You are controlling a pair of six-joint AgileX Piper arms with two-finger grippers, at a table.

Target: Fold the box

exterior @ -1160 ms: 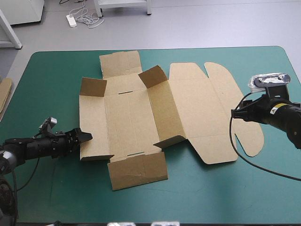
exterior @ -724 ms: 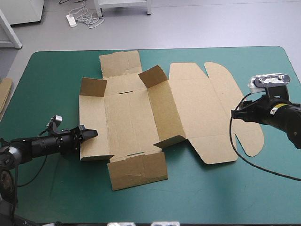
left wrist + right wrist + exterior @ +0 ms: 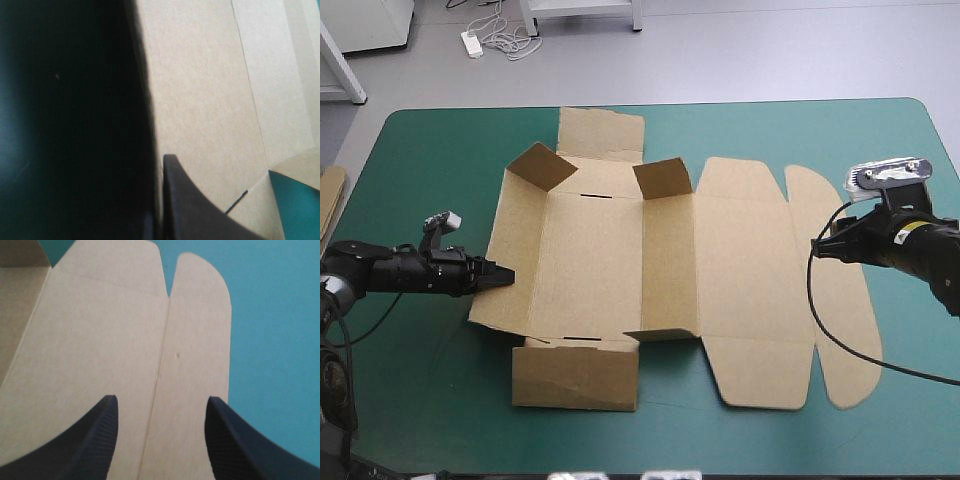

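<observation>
Nearest, my left gripper is nearly closed on the box, pinching its raised left wall, a thin matte sheet. My right gripper hangs with fingers wide apart over the rounded lid flap. The brown board, creased and slotted, lies mid-table on the smooth teal-green cover, two side walls up, its lid flat to the right, a plain flap farthest.

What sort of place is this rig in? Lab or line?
Probably a robotics lab test bench, not a production line: the left gripper and right gripper are at a single brown box on a teal-green table, and a white power strip with loose cable lies on the bare floor beyond.
</observation>
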